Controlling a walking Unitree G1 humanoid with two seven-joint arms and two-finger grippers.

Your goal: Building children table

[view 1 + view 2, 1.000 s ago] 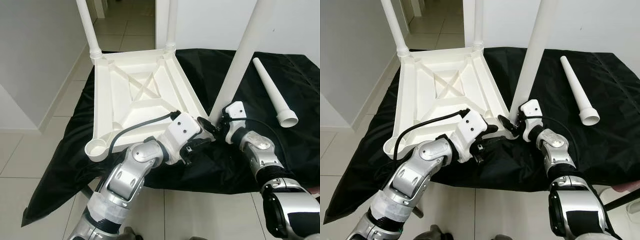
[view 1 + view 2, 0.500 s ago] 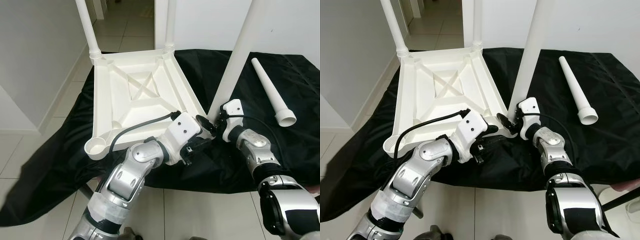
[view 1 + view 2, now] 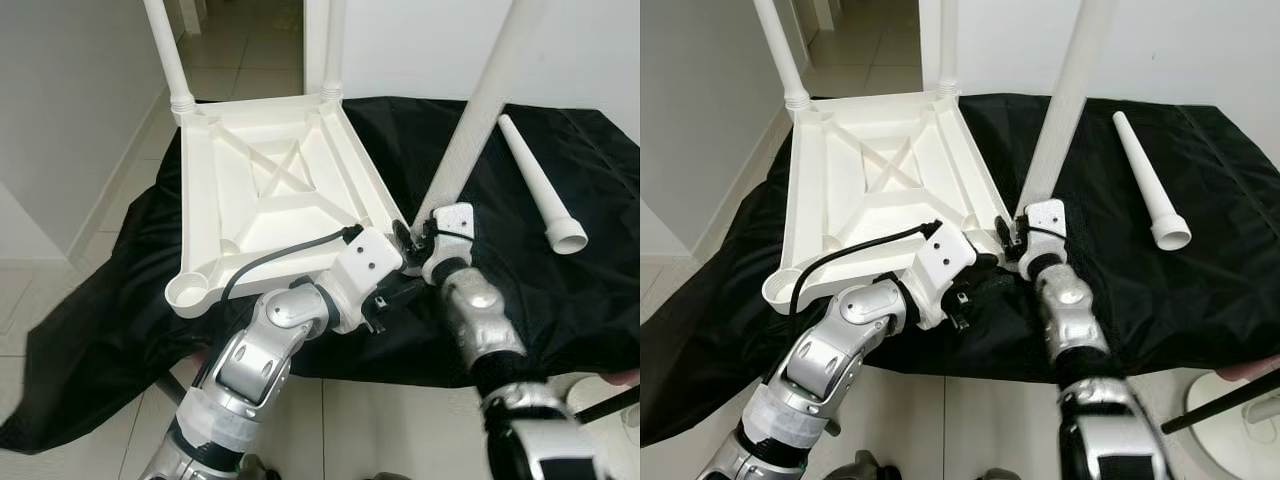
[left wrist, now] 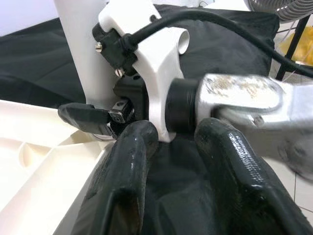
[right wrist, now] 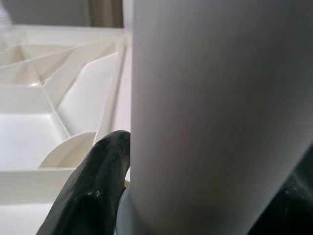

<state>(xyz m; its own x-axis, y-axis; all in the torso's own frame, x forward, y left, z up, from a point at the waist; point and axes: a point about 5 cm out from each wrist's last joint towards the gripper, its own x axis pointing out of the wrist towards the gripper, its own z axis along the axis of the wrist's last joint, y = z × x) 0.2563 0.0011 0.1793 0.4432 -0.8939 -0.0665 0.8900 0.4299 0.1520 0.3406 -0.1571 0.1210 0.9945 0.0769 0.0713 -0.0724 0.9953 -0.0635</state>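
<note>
The white table top lies upside down on a black cloth. Two white legs stand in its far corners. A third leg rises tilted from the near right corner. My right gripper is shut on its base, and one finger presses against the leg. My left gripper hovers just below that corner, open, with its fingers pointing at the right wrist. A fourth leg lies loose on the cloth. The near left socket holds nothing.
A white wall and tiled floor run along the left. The cloth hangs over the near edge. A thin black rod crosses the lower right corner. A fan stands to the right of the cloth.
My right forearm has swung in to the left beneath its gripper, which stays shut on the leg's base. The left gripper keeps its place by the corner.
</note>
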